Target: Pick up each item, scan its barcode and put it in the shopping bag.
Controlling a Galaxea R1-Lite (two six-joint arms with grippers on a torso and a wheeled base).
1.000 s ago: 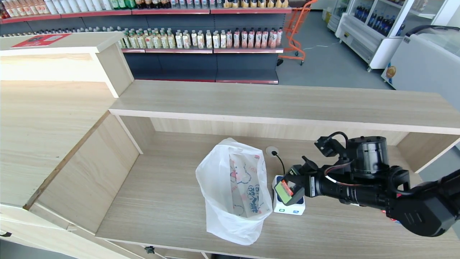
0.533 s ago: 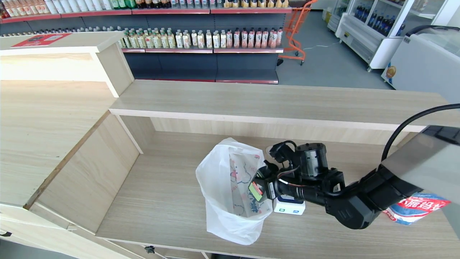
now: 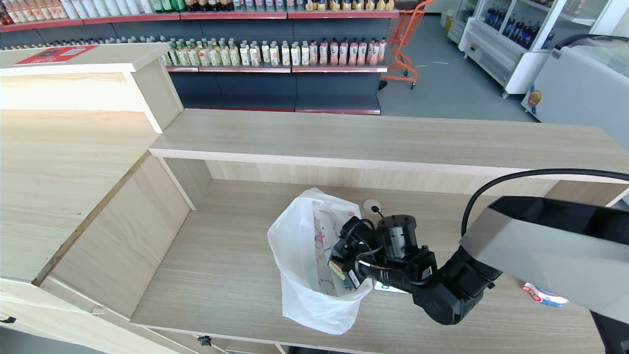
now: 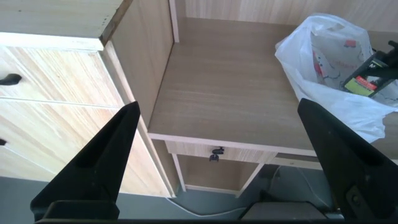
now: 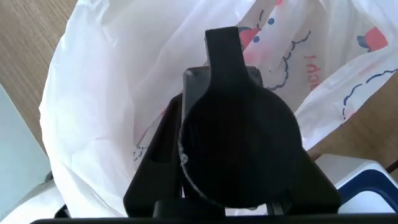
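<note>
The right claw (image 3: 339,265) hangs over the open mouth of the white shopping bag (image 3: 295,246). It is closed on a small green-and-red item (image 3: 337,270), which sits at the bag's rim at its 3 o'clock side and is tilted in towards the opening. The arm reaches across the wooden table (image 3: 221,265) from the 3 o'clock side.

The bag stands upright near the table's front edge, with its plastic crumpled open. Inside it red and blue cartoon marks show on the bag's own plastic.

A white scanner (image 5: 348,180) sits on the table just beside the bag at its 3 o'clock, largely hidden under the arm. A round cable port (image 3: 372,203) with a black lead lies at about 1 o'clock from the bag, near the back panel. A red, white and blue packet (image 3: 540,295) lies flat at the table's 3 o'clock end, well apart from the bag and partly covered by the arm's grey upper link.

The left claw (image 4: 217,109) is spread wide and holds nothing. It sits off the table's front edge, at about 7 o'clock from the bag and well apart from it. Pale drawer fronts (image 4: 50,124) with dark handles are alongside.
</note>
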